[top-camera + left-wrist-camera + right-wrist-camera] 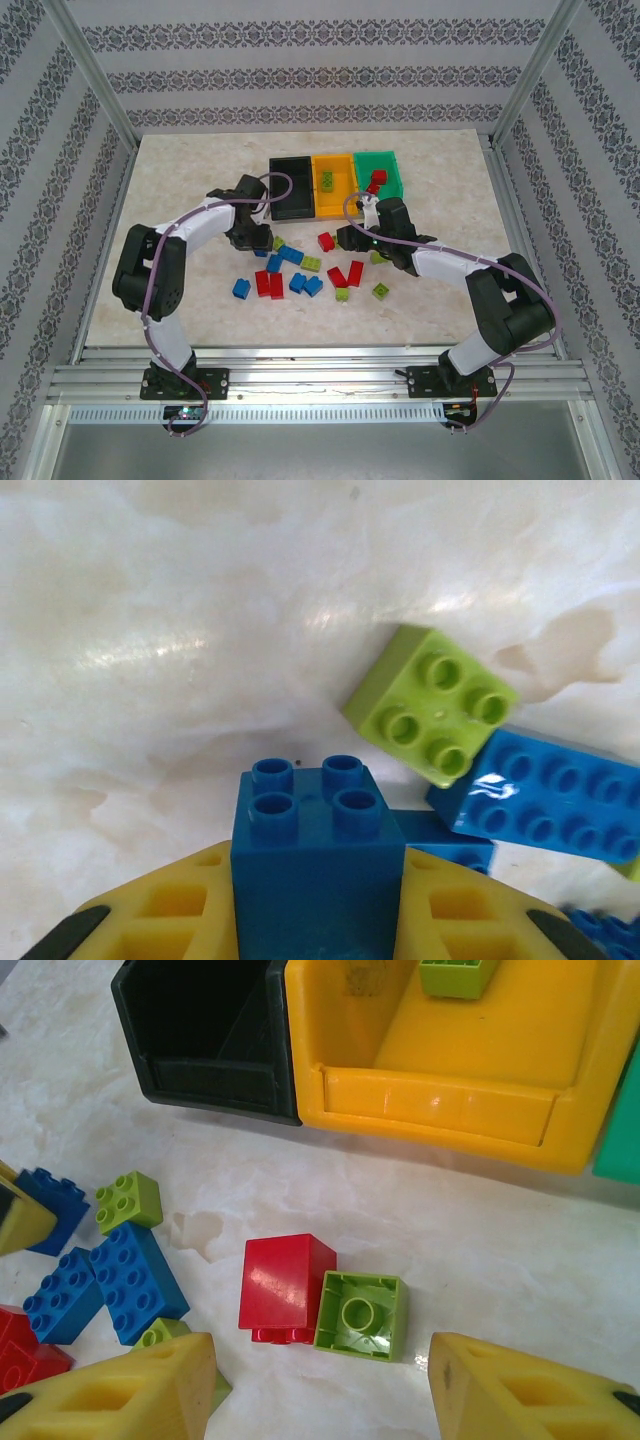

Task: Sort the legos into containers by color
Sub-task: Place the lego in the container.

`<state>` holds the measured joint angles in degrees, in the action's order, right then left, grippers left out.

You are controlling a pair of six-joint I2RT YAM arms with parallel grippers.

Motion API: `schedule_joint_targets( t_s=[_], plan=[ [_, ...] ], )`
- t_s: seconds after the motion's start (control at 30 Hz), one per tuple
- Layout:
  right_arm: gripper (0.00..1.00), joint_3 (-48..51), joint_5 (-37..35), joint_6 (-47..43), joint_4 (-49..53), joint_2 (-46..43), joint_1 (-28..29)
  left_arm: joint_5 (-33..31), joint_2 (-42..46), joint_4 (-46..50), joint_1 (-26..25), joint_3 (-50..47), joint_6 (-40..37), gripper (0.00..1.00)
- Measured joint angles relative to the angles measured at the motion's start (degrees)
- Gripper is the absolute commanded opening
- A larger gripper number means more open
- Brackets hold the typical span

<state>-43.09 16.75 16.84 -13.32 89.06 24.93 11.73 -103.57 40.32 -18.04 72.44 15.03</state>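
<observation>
My left gripper (318,885) is shut on a blue two-by-two lego (315,830), pressed between its yellow fingers (180,905) just above the table. A lime lego (430,705) and a longer blue lego (545,795) lie just beyond it. My right gripper (320,1370) hangs open above a red lego (285,1285) that touches an upturned lime lego (360,1315). The black container (290,185), orange-yellow container (333,183) and green container (380,172) stand in a row at the back. From above, the left gripper (250,238) and right gripper (347,238) flank the scattered legos (290,280).
A lime brick (455,975) lies in the orange-yellow bin and a red brick (376,180) in the green bin. Red, blue and lime bricks lie between the arms, among them two blue ones (100,1285) left of the right gripper. Metal frame posts (95,80) border the table.
</observation>
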Motion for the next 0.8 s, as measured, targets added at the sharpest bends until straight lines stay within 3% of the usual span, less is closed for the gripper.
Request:
schedule_joint_targets(
  t_s=[0.33, 0.57, 0.73, 0.8],
  plan=[
    [0.59, 0.0, 0.0, 0.5, -0.5, 0.0, 0.0, 0.2, -2.5, 1.5, 0.0, 20.7, -0.1, 0.26],
    [0.59, 0.0, 0.0, 0.9, -0.5, 0.0, 0.0, -1.3, -13.7, 3.8, 0.0, 35.4, -0.5, 0.78],
    [0.59, 0.1, 0.0, 0.9, -0.5, -0.2, 0.0, -1.8, -14.5, 6.3, 0.0, 35.9, -0.9, 0.81],
    [0.59, 0.1, 0.0, 0.9, -0.5, -0.2, 0.0, -2.2, -13.9, 6.4, 0.0, 35.8, -1.0, 0.89]
  ],
)
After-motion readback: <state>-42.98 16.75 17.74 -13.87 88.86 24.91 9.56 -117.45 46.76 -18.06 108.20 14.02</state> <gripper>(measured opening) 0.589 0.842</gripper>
